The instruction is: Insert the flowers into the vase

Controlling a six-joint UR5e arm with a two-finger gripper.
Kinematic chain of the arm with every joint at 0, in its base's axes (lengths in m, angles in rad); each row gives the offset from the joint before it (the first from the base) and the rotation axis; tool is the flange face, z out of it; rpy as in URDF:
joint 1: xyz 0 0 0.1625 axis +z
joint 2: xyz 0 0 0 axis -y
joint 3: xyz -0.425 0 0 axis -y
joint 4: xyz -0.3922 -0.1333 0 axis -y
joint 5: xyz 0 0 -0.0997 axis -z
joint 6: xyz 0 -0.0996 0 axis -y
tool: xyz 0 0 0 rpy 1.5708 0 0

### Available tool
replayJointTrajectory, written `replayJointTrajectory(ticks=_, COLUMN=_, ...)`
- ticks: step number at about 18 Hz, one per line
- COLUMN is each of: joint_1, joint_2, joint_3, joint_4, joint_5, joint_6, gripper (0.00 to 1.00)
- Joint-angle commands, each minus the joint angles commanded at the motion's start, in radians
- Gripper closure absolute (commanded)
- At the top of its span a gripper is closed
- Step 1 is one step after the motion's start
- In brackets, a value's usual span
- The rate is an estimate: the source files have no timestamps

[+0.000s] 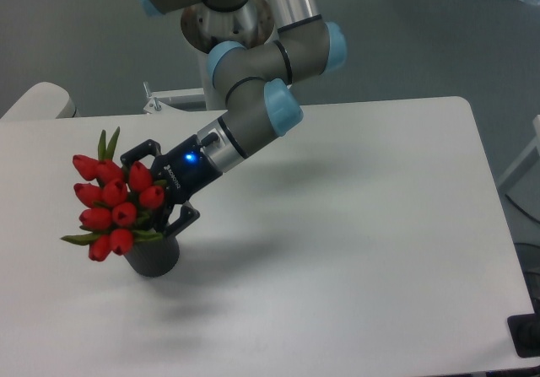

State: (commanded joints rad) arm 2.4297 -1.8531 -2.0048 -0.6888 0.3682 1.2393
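Note:
The flowers (111, 201), a bunch of red tulip buds with green leaves, stand in the vase (154, 258), leaning to the left over its mouth. The vase is a small dark grey cylinder near the table's front left. My gripper (150, 193) reaches in from the upper right, just above the vase. Its black fingers (140, 151) are spread wide on either side of the bunch, one above the buds and one beside the vase rim. The jaws look open and the fingertips are partly hidden by the buds.
The white table (354, 225) has a rounded edge on the right and at the front. The robot base (228, 23) stands behind the back edge. A white rounded object (38, 100) lies at the back left corner.

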Motion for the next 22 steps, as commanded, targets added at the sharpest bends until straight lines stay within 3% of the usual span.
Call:
replayJointTrajectory(ticks=6, joint_1=0.029, joint_2=0.014, joint_3=-0.037, joint_4=-0.002, joint_5=0.002, joint_6=0.023, gripper=0.04)
replayJointTrajectory(ticks=9, joint_1=0.080, joint_2=0.035, joint_3=-0.075, joint_4=-0.002, joint_5=0.002, joint_6=0.080, gripper=0.01)
replayJointTrajectory(ticks=14, joint_1=0.153, joint_2=0.049, joint_3=-0.071, joint_4=-0.003, joint_5=0.002, joint_6=0.077, gripper=0.00)
replayJointTrajectory(ticks=18, joint_1=0.216, joint_2=0.058, joint_3=-0.002, joint_4=-0.005, joint_5=0.026, joint_6=0.068, gripper=0.00)
replayJointTrajectory(ticks=22, joint_1=0.250, joint_2=0.086, joint_3=0.104, joint_4=-0.006, joint_5=0.271, joint_6=0.065, gripper=0.00)
